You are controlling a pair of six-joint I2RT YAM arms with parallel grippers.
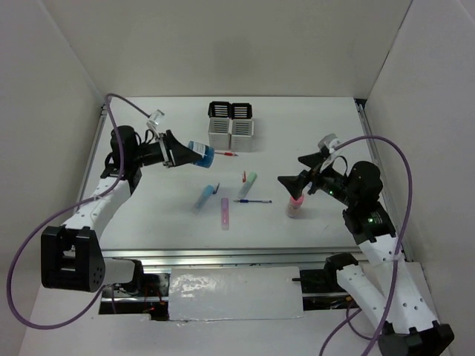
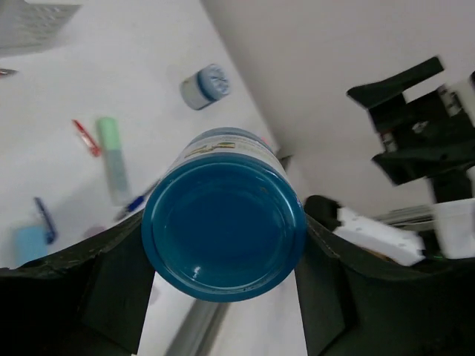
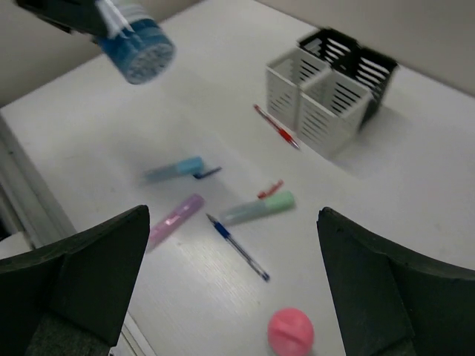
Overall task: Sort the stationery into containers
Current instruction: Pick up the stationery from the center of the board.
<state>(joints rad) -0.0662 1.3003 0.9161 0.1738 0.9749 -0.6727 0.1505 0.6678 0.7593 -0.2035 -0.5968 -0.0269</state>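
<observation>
My left gripper is shut on a blue round jar and holds it above the table, left of the containers; in the left wrist view the jar fills the space between my fingers. A second blue jar lies near the right wall. A red pen lies in front of the white cups. The green stick, blue stick, purple stick and blue pen lie mid-table. My right gripper is open and empty above the upright pink-capped tube.
A small red clip lies beside the green stick. The white enclosure walls stand close on the left, right and back. A metal rail runs along the near table edge. Purple cables loop beside both arms.
</observation>
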